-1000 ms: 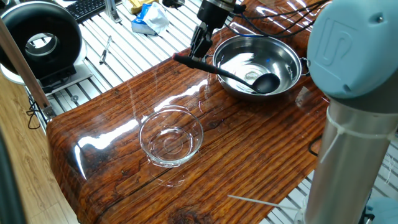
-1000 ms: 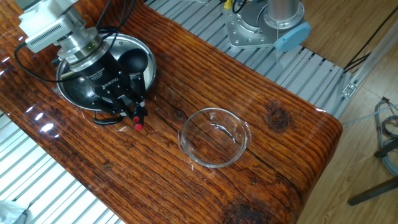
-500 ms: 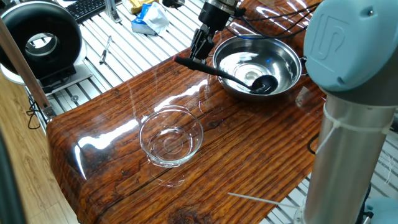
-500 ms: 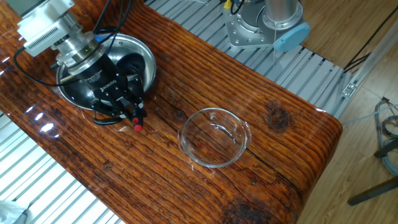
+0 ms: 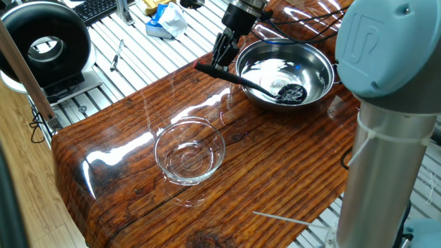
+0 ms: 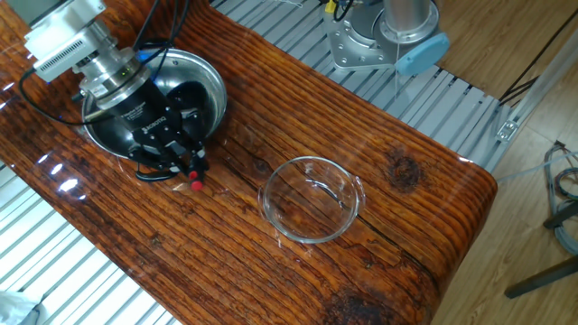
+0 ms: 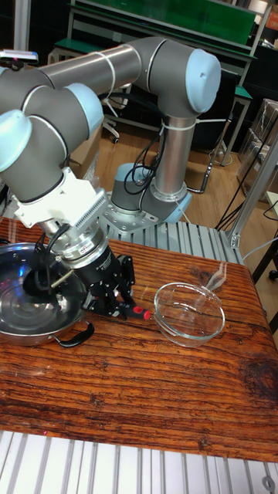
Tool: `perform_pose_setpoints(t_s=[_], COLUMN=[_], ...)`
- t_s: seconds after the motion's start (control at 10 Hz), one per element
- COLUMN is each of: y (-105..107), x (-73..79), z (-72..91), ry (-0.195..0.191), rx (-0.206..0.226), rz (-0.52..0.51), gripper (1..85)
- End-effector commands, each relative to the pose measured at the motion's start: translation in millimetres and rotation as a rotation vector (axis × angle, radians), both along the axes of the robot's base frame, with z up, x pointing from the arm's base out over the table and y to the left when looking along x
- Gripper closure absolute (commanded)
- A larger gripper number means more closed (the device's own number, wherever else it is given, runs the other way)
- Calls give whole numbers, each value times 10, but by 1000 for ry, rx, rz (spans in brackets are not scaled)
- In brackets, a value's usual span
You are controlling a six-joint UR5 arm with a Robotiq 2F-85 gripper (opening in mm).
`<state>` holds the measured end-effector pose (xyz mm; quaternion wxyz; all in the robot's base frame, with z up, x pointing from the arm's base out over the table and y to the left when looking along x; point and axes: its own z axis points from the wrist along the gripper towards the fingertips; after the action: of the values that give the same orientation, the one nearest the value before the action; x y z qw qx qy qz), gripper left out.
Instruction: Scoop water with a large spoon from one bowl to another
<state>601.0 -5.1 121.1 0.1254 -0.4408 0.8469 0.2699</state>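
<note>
Two fingers (image 5: 220, 57) clamp the large spoon's (image 5: 253, 82) handle near its red tip; its cup sits low inside the steel bowl (image 5: 318, 60). One empty-looking glass bowl (image 5: 189, 150) stands apart on the tabletop (image 5: 275, 172).

On the black body of the gripper (image 6: 179, 154) there is small white lettering, but it is too small and blurred to read. The blue cap of the robot arm (image 5: 386, 48) carries a raised logo that looks like "UR".
</note>
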Motion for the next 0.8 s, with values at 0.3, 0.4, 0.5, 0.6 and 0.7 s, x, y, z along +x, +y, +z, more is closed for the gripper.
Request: perform_pose_setpoints(t_s=[0.3,0.4,0.5,0.6,0.7], y=[-167,-149,-158,-145,-79], x=[560,640,718,771,814], z=[359,388,409,453,532], ry=[-205,-225,-247,-264,-273], rx=[-135,-130,-144,-156,-152], rz=[-169,-190,-204,-218,-244], gripper=[847,847,847,847,847])
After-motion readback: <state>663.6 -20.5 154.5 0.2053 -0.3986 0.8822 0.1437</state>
